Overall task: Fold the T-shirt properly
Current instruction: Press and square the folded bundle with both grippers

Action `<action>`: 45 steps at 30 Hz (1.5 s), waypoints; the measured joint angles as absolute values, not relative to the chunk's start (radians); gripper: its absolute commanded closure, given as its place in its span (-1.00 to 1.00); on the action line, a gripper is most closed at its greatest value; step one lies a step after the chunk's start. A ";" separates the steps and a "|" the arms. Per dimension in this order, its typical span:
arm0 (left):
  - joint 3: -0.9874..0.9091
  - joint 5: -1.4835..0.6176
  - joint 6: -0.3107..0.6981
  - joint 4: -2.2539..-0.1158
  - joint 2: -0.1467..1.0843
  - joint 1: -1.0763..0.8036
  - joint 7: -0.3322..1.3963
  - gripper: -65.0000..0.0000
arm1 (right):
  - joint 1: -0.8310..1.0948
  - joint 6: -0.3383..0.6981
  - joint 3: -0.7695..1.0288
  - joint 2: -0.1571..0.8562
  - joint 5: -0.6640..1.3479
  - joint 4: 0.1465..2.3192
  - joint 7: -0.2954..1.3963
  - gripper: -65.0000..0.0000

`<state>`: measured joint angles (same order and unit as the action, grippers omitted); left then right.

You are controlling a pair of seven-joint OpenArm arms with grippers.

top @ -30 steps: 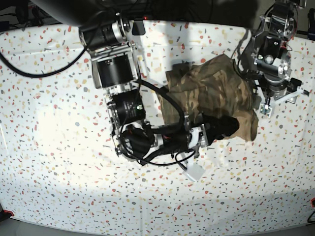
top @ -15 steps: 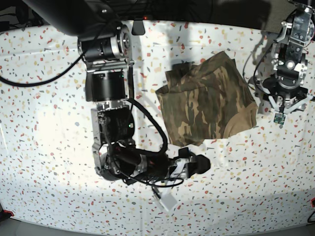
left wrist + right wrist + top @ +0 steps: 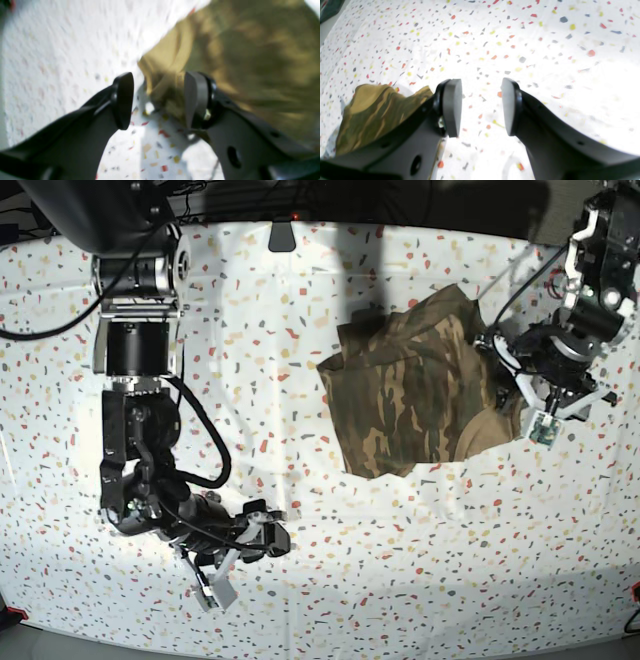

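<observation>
Since you read the base view from its left side across, the lines below run in that order.

Right gripper [image 3: 268, 535]: it hangs well above bare cloth [image 3: 330, 600], well apart from the shirt. Its jaws stand apart with nothing between them, so you hold nothing here.

Shirt [image 3: 415, 395]: it lies bunched on the cloth, right of centre and toward the far side. You see a rough folded heap, not a flat spread. A tan inner face shows at its near right corner.

Handling: you can judge it soft, light and limp. It should drape and sag from any pinch and will not keep a shape. It looks unlikely to slip on the cloth beneath, though it may drag that cloth along.

Where to grip: take a single edge or corner, not the thick middle. The tan corner by your left gripper looks the easiest to reach.

Left gripper [image 3: 527, 388]: it sits at the shirt's right edge. In the wrist view its jaws are spread, with the tan corner [image 3: 162, 65] just past the pads [image 3: 193, 98]. You have released, not pinched; contact is too blurred to tell.
</observation>
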<state>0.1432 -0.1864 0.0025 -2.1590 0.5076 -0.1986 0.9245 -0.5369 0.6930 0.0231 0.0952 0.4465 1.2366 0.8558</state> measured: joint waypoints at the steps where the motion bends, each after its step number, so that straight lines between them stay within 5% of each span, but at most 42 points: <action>1: 0.142 -0.191 0.005 -2.212 0.498 -0.219 0.928 0.03 | -0.540 0.693 0.006 0.093 0.431 1.198 0.824 0.19; 8: 0.141 -0.224 0.004 -2.292 0.357 -0.432 0.901 0.03 | -0.596 0.693 -0.163 0.027 0.318 0.896 0.522 0.19; 11: 0.138 -0.268 0.082 -2.288 0.281 -0.482 0.887 0.03 | -0.644 0.693 -0.171 -0.048 0.280 0.777 0.377 0.19; 19: 0.139 -0.278 0.110 -2.136 0.163 -0.506 0.836 0.03 | -0.695 0.693 -0.171 -0.153 0.047 0.634 0.318 0.19; 34: 0.138 -0.255 0.120 -1.698 0.189 -0.188 0.804 0.03 | -0.592 0.693 -0.171 -0.031 0.205 0.646 0.464 0.19; 45: 0.138 -0.227 0.128 -1.661 0.252 -0.090 0.812 0.03 | -0.287 0.693 -0.170 0.153 0.654 1.116 0.836 0.19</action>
